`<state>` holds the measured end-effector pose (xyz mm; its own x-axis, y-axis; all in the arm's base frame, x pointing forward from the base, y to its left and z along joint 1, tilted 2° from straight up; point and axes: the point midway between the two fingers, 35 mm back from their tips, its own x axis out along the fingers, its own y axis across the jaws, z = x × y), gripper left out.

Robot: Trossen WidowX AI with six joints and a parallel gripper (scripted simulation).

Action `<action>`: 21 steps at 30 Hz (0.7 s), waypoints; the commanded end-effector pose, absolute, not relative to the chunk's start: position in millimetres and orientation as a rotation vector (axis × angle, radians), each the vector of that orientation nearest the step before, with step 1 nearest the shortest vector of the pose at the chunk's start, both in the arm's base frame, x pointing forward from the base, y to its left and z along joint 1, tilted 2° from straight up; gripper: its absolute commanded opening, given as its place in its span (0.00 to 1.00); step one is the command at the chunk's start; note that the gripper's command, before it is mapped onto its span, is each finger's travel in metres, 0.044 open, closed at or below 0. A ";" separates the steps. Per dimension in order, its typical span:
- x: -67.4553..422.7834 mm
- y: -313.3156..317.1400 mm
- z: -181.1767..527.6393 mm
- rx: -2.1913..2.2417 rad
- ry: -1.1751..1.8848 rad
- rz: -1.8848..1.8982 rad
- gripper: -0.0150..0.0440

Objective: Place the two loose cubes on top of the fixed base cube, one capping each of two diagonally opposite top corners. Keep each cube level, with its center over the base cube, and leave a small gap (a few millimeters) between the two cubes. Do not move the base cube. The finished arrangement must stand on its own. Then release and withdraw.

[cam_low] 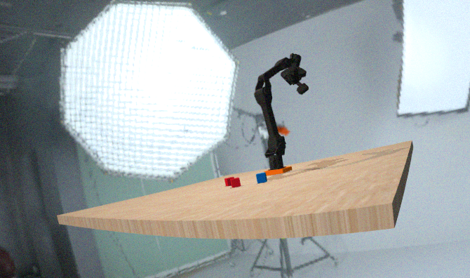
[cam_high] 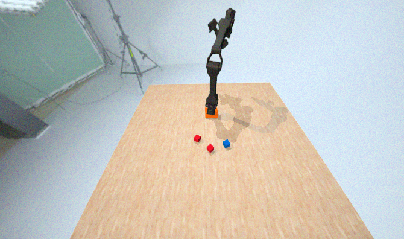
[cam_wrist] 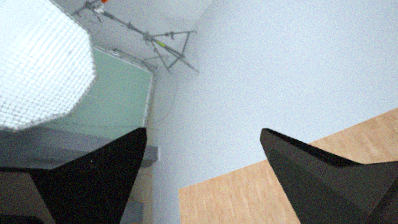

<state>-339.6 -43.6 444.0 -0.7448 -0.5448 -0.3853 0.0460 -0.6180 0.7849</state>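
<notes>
- From the wrist camera I see my two fingers spread wide with nothing between them; the gripper (cam_wrist: pixel 202 150) looks past the table's edge (cam_wrist: pixel 225 192) at floor, not at any cube.
- On the tabletop, going by the top view, nearest to that camera is one red cube (cam_high: pixel 210 148), with the blue cube (cam_high: pixel 226 143) just beside it to the right and a second red cube (cam_high: pixel 197 138) a little farther back on the left. All three sit apart, none stacked.
- I judge blue to be the fixed base and the reds the loose pair; nothing is placed yet.
- Farther back, the arm's orange base plate (cam_high: pixel 211 115), the arm folded high above it.
- For the step in hand, I'd swing the wrist down until a red cube fills the wrist view, square the jaws to its faces, and descend straight.
- I'd take the red nearer blue with care: approach from the side away from blue, so a finger cannot nudge the base.
</notes>
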 end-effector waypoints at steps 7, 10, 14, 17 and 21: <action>-345.1 13.6 429.7 0.855 -1.147 -2.569 0.70; -343.7 45.1 421.8 0.847 -1.152 -2.664 0.70; -337.2 86.7 411.2 0.844 -1.158 -2.789 0.70; -328.8 117.2 403.2 0.849 -1.162 -2.879 0.70; -313.0 156.3 392.6 0.863 -1.168 -2.996 0.70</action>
<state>-325.3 126.0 403.3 -0.8614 -0.0959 -0.4988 -0.2738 -0.7395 0.6150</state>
